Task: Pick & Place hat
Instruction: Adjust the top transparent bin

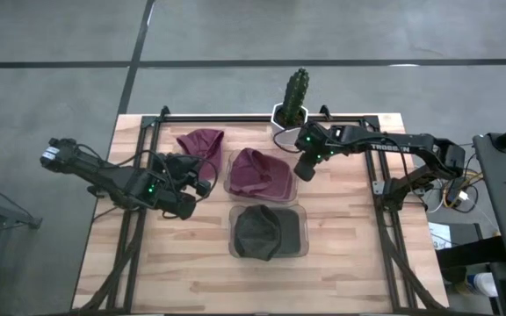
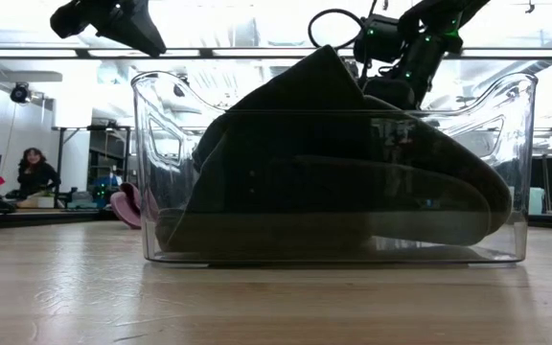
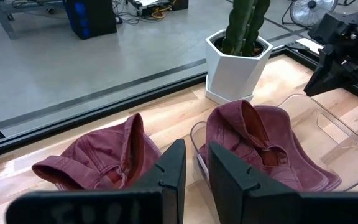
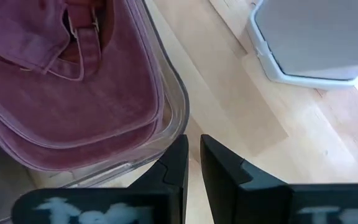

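Maroon hat (image 1: 198,142) loose on table, cactus pot (image 1: 290,118) behind, 2 filled bins (image 1: 268,233)

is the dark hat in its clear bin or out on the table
In. The high view shows the dark hat lying within the walls of the near clear bin, and the low view shows it filling that bin behind the clear front wall.

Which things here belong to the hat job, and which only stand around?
Job:
- loose maroon hat on the table
- maroon hat in the far bin
- dark hat in the near bin
- left gripper, slightly open, beside the loose hat
- right gripper, shut, at the far bin's edge

Around:
- cactus in a white pot
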Controlling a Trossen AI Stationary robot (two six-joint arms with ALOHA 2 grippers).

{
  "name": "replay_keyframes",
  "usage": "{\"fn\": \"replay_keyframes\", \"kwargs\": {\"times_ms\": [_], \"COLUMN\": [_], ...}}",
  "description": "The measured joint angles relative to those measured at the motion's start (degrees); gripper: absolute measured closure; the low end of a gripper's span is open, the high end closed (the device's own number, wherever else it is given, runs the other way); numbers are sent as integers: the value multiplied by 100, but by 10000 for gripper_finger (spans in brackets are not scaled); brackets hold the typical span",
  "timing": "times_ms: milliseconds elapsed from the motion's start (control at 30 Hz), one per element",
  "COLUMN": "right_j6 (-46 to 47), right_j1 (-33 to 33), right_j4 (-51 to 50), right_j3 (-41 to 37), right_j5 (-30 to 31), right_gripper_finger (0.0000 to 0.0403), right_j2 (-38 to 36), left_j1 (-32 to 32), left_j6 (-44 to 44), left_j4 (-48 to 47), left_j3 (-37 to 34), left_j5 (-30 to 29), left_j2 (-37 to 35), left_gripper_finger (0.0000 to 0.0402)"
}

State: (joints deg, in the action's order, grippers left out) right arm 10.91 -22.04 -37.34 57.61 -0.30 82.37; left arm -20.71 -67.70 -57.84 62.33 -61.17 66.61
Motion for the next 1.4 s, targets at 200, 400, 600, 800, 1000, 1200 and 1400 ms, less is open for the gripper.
{"fn": "replay_keyframes", "kwargs": {"times_ms": [200, 400, 600, 800, 1000, 1200, 1400], "right_j6": [75, -99, -424, -546, -505, -355, -338], "right_j1": [-84, -166, -116, 50, 153, 157, 157], "right_j4": [59, 30, 21, 20, -6, -37, -276], "right_j3": [-1, 152, 561, 888, 952, 943, 935], "right_j5": [42, 86, 41, -14, -17, -15, -15], "right_gripper_finger": [365, 365, 365, 365, 364, 364, 364], "right_j2": [0, -222, -798, -1617, -2422, -2936, -3050], "left_j1": [1, 2, 377, 1102, 1834, 2647, 3006], "left_j6": [3, 117, -159, -239, 1071, 1712, 1667], "left_j4": [0, -14, -93, 375, 2234, 3817, 4016], "left_j3": [0, 0, -292, -942, -1533, -2150, -2247], "left_j5": [0, 22, 698, 1266, 2067, 3373, 3936], "left_j2": [0, -2, -55, -87, -138, -138, -129], "left_gripper_finger": [342, 342, 342, 342, 342, 342, 342]}}
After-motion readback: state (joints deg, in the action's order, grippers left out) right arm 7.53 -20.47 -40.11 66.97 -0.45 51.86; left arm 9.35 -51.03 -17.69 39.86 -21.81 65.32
